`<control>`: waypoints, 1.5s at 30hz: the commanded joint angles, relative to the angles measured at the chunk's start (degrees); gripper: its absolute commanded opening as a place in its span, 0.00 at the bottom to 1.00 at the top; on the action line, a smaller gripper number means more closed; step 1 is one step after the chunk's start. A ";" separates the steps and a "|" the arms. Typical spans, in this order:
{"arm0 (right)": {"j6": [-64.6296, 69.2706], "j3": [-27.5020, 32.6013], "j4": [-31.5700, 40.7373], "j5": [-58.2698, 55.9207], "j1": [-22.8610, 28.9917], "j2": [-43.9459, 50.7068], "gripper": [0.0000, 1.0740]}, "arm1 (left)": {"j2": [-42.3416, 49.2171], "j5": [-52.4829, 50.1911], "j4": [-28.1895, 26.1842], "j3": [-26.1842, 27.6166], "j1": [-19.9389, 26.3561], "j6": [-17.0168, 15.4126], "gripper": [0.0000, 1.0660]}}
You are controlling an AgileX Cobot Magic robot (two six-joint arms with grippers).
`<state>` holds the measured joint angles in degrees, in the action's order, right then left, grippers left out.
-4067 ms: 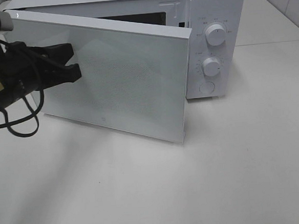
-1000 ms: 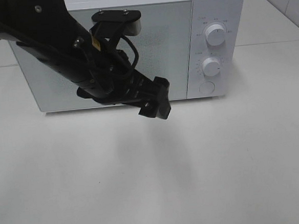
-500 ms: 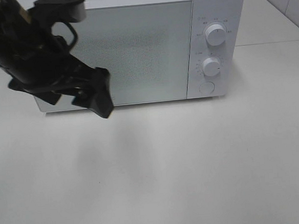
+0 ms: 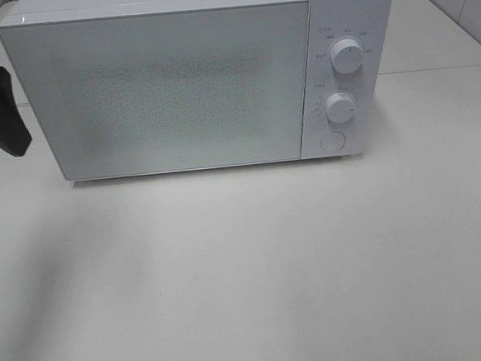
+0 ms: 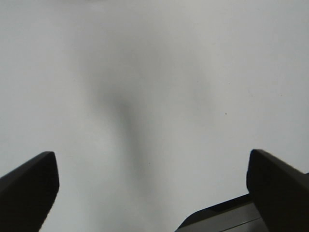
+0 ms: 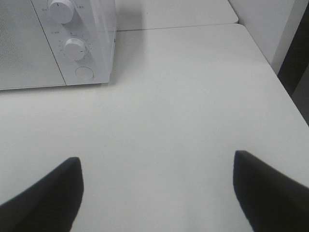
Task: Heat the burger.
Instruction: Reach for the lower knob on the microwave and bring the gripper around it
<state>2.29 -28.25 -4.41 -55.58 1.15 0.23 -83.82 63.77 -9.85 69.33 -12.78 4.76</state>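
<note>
The left gripper (image 5: 150, 164) and right gripper (image 6: 157, 162) gape empty. The burger is hidden, probably behind the white boxy microwave's (image 4: 176, 86) shut door. Pinch its lower round white dial (image 4: 340, 107) squarely, then twist gently.

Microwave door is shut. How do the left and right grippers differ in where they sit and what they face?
The left gripper shows at the left edge of the high view, beside the microwave; the right gripper is out of that view. The left gripper looks down on bare table only; the right gripper faces the microwave's control panel. Both are open and hold nothing.
</note>
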 commanded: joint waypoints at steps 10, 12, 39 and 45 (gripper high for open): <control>-0.57 0.17 0.17 0.52 -0.40 1.72 0.71 | 11.57 0.69 -1.15 -10.77 8.82 0.40 0.92; -0.57 0.17 0.17 0.52 -0.40 1.72 0.71 | 18.56 -1.38 -0.69 -17.02 8.88 0.34 0.92; -0.57 0.17 0.17 0.52 -0.40 1.72 0.71 | 63.37 -2.35 3.32 -39.71 8.88 -4.01 0.92; -0.57 0.17 0.17 0.52 -0.40 1.72 0.71 | 68.18 -2.41 3.67 -39.71 8.88 -4.01 0.92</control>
<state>2.29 -28.25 -4.41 -55.58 1.15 0.23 -17.65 61.25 -6.53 29.85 -4.01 1.26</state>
